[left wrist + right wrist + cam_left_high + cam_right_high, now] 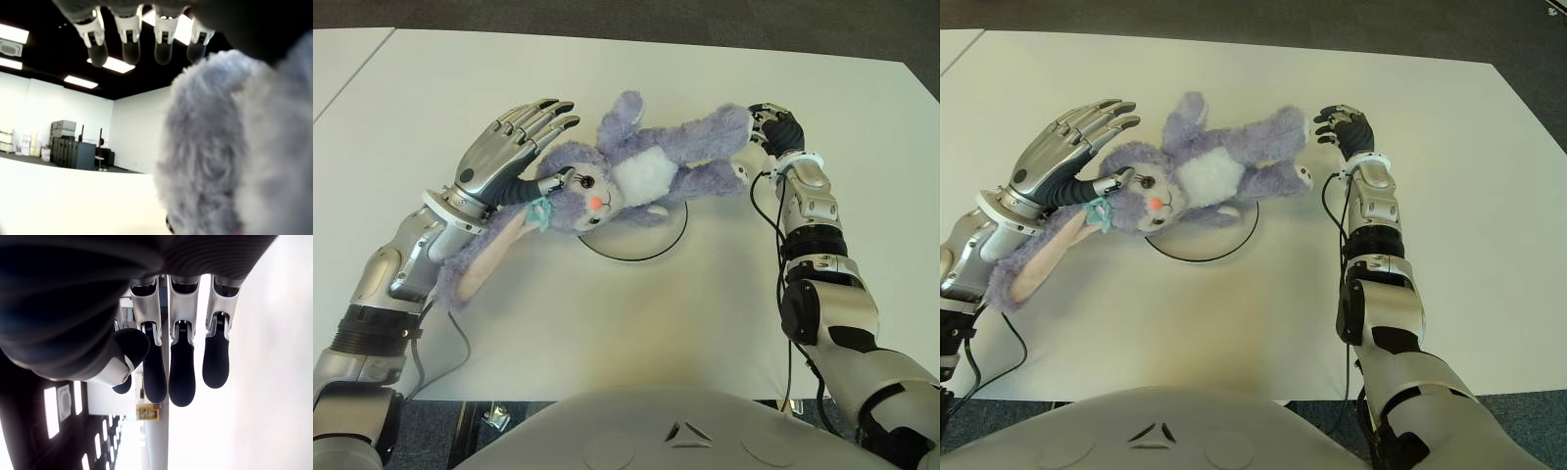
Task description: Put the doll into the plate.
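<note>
Doll (626,176), a purple plush rabbit, lies across the far rim of the plate (646,253), body and head partly over it, one long ear trailing off toward the robot's left onto the table (607,323).

Left hand (514,147) sits at the doll's head with its four fingers stretched out flat and spread; only the thumb shows against the face, so it has no real grasp on anything. If this hand pulls away sideways, the thumb could drag the head and ear farther off the plate.

Much of the doll hangs beyond the plate's rim, legs toward the right, so any nudge could tip it out.

Right hand (1342,125) shows just beside the doll's foot, fingers mostly curled and holding nothing. A careless retreat there could catch the leg and slide the doll away.
</note>
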Tool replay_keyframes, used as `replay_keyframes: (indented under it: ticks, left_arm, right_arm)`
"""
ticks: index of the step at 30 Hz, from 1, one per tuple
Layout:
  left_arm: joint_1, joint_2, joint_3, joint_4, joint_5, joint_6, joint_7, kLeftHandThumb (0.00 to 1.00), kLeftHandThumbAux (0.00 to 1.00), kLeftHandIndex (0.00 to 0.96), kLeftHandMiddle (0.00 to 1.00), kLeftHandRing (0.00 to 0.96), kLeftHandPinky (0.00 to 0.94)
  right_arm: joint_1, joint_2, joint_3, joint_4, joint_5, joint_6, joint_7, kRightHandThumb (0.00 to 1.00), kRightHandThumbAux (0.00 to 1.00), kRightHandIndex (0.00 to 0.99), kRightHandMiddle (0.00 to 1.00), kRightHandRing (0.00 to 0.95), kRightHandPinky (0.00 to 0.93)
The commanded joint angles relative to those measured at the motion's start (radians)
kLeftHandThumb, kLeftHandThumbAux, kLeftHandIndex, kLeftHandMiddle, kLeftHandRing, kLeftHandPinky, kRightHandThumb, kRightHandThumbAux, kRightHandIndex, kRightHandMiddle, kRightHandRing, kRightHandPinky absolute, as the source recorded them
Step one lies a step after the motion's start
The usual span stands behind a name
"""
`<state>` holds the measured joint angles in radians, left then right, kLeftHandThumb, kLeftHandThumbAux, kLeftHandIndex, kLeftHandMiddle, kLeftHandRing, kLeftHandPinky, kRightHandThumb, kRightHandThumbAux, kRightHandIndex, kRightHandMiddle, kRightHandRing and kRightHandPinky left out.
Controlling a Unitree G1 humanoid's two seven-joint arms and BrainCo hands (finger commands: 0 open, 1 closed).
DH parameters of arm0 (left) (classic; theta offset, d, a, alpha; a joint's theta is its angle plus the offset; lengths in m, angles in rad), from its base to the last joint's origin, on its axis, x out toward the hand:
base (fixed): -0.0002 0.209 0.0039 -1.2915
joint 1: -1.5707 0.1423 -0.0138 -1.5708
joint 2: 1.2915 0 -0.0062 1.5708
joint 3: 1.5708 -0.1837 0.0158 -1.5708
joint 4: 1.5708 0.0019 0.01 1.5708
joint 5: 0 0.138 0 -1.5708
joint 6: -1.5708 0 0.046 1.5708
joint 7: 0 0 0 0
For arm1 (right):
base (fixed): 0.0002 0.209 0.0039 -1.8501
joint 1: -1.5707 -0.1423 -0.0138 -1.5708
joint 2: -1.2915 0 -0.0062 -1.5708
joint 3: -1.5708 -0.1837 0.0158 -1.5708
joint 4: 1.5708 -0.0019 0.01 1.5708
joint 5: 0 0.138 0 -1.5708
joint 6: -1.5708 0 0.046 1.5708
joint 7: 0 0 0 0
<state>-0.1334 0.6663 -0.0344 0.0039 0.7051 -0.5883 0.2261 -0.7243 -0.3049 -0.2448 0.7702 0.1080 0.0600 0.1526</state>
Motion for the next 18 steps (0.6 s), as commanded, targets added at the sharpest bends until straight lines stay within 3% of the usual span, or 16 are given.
replay_keyframes:
  ticks: [1,9,18]
  left_arm:
    - [-0.007,-0.023,-0.001,0.026,0.037,0.006,0.049,0.483,0.108,0.0,0.0,0.0,0.0]
    - [-0.02,-0.047,0.004,0.039,0.057,0.02,0.116,0.475,0.118,0.0,0.0,0.0,0.0]
    - [-0.098,-0.043,0.011,0.142,0.035,-0.045,0.219,0.496,0.143,0.0,0.0,0.0,0.0]
  right_arm:
    - [0.012,-0.003,-0.003,0.014,0.015,0.018,0.007,0.838,0.681,0.43,0.469,0.546,0.527]
    - [0.011,-0.002,-0.002,0.018,0.012,0.023,0.002,0.838,0.681,0.431,0.468,0.543,0.523]
    - [0.01,-0.005,-0.002,0.032,0.012,0.025,0.005,0.837,0.682,0.428,0.47,0.544,0.522]
